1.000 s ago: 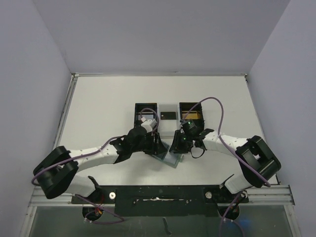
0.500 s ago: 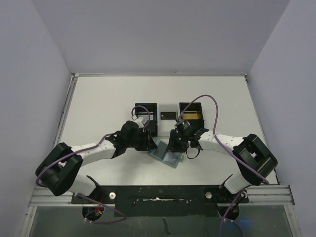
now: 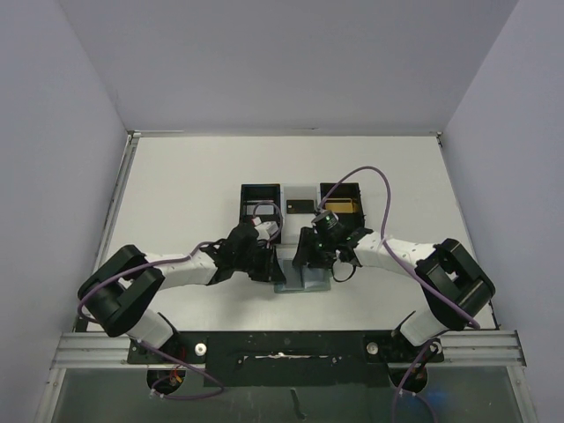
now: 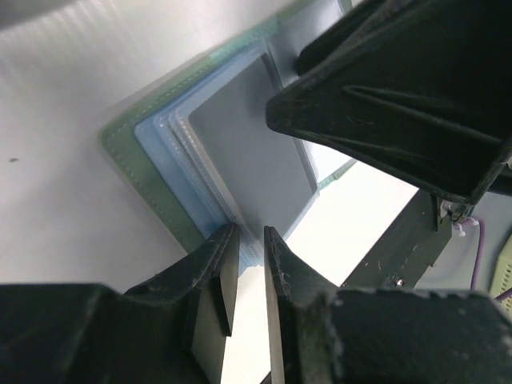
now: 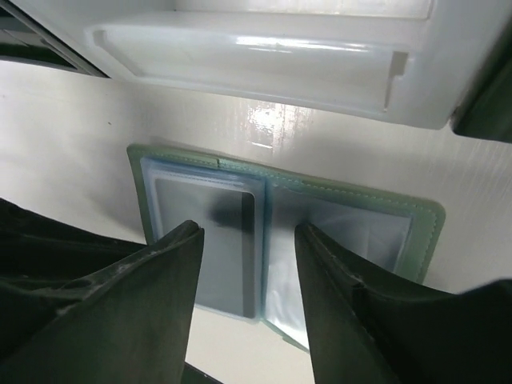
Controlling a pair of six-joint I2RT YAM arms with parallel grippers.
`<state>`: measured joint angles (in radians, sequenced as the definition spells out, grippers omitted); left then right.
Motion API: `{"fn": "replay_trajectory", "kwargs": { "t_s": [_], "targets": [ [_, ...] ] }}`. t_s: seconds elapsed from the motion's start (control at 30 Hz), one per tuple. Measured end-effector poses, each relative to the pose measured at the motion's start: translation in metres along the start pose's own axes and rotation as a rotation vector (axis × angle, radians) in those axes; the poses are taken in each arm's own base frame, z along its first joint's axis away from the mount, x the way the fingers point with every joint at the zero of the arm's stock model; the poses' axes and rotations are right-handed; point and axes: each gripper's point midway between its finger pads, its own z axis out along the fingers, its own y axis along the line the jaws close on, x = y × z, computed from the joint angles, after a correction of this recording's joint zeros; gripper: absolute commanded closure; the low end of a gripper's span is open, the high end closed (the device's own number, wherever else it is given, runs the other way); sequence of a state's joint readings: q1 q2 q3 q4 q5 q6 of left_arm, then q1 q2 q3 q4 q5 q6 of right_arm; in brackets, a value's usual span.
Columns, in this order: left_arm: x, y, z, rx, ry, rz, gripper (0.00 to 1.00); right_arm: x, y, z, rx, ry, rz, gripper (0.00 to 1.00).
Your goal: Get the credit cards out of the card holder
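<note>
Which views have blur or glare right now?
Left wrist: holder edge doubled by motion blur, near fingers soft. Right wrist: glare patch on table just above the holder, bright highlights on white tray. Top: even light, sharp.

The card holder (image 3: 308, 282), which lay skewed on the table (image 3: 176, 194) a second ago with one corner pointing toward the arm bases, now sits square, its long edges parallel to the table's near edge. The left gripper (image 3: 270, 264), drawn back from the holder half a second ago, is now down at its left edge, and its jaws have narrowed to a thin slit (whether they pinch a card (image 4: 248, 152) cannot be told). The left arm (image 3: 176, 269) has swung its big near joint inward. The right gripper (image 3: 308, 257) has spread its jaws wider over the holder.
</note>
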<state>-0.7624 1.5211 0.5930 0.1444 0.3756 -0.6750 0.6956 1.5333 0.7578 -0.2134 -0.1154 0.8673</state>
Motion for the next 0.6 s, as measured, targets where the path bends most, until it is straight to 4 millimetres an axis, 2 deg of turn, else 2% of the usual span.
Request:
{"fn": "replay_trajectory", "kwargs": {
  "t_s": [0.23,0.37,0.47,0.6],
  "targets": [
    [0.011,-0.002,-0.003,-0.005,-0.024,-0.031,0.76,0.003,0.007,-0.001,0.002,-0.001,-0.052,0.36],
    [-0.003,0.004,-0.016,-0.062,-0.136,-0.067,0.68,0.005,0.011,-0.003,0.031,-0.003,-0.093,0.29],
    [-0.022,0.005,-0.034,-0.094,-0.264,-0.102,0.6,0.005,0.016,-0.003,0.057,-0.011,-0.126,0.31],
    [-0.041,0.011,-0.062,-0.13,-0.415,-0.158,0.55,0.004,0.02,-0.003,0.092,-0.021,-0.157,0.31]
  ]
}}
